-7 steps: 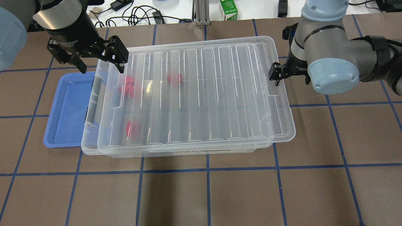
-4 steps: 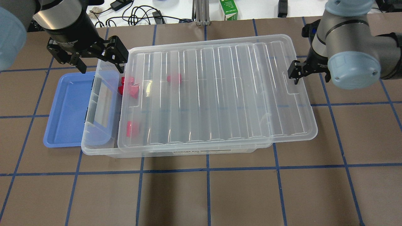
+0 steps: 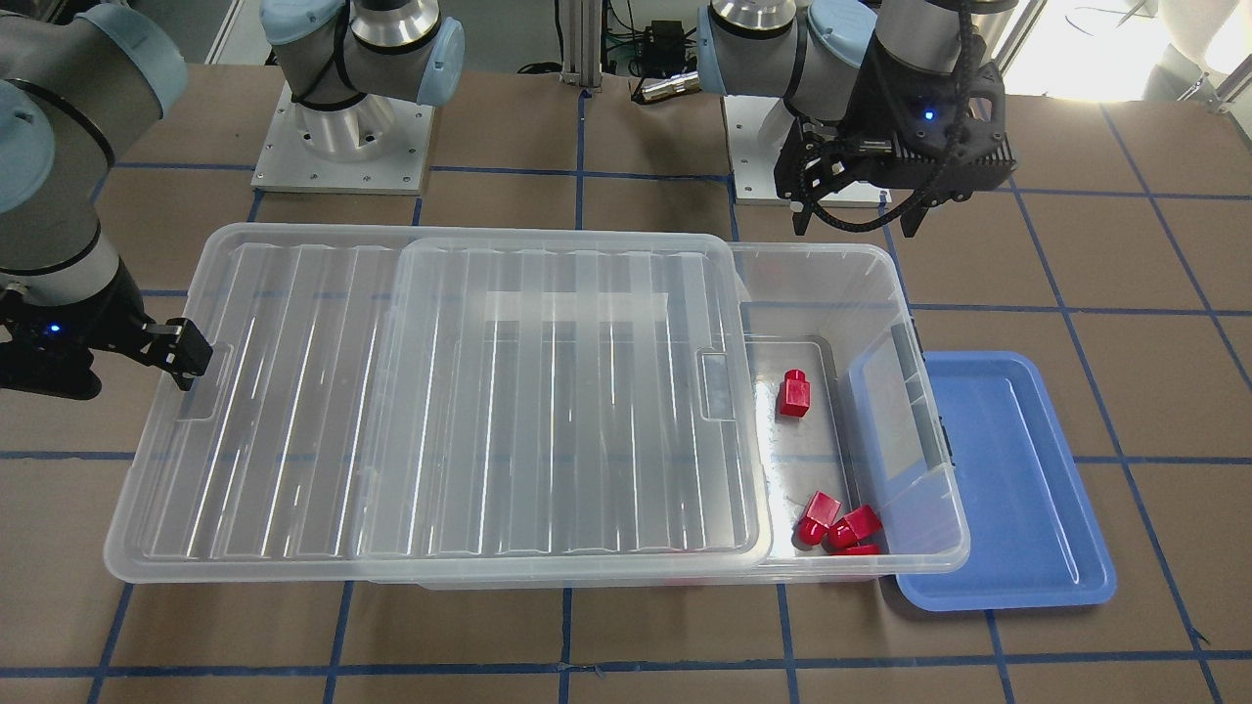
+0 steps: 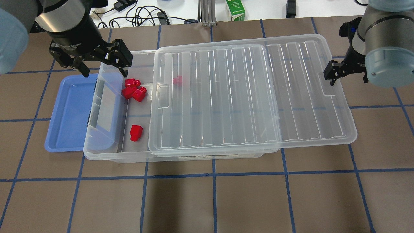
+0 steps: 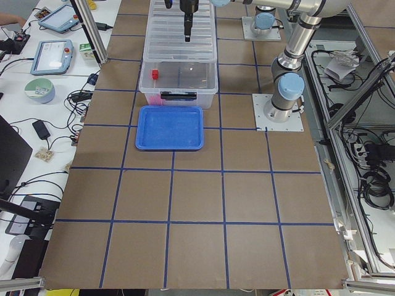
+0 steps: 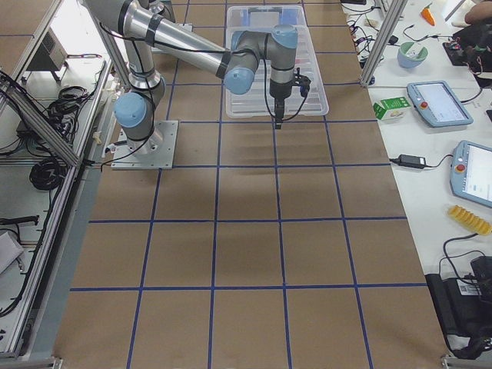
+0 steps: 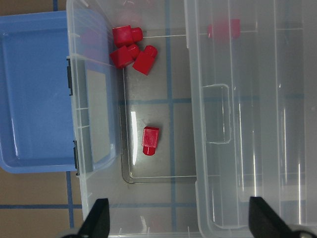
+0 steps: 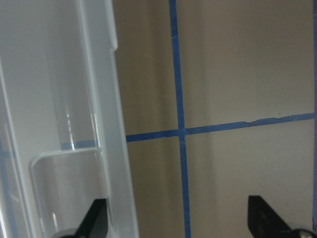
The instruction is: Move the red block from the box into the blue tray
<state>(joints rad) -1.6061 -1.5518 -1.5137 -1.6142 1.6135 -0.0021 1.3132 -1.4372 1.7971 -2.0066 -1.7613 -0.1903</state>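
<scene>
The box (image 4: 106, 155) stands on the table (image 4: 213, 200). The tray (image 4: 69, 110) lies against its left end. The lid (image 4: 245, 97) rests on the box, offset right and overhanging the right end. In the uncovered left section, three blocks (image 4: 133, 89) cluster at the far wall, and a single block (image 4: 136, 132) lies nearer. A fifth block (image 4: 178, 80) lies under the lid's far left corner.

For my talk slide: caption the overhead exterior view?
Lid offset across the box, uncovering red blocks at its left end; open left end effector hovers above, blue tray alongside.
</scene>
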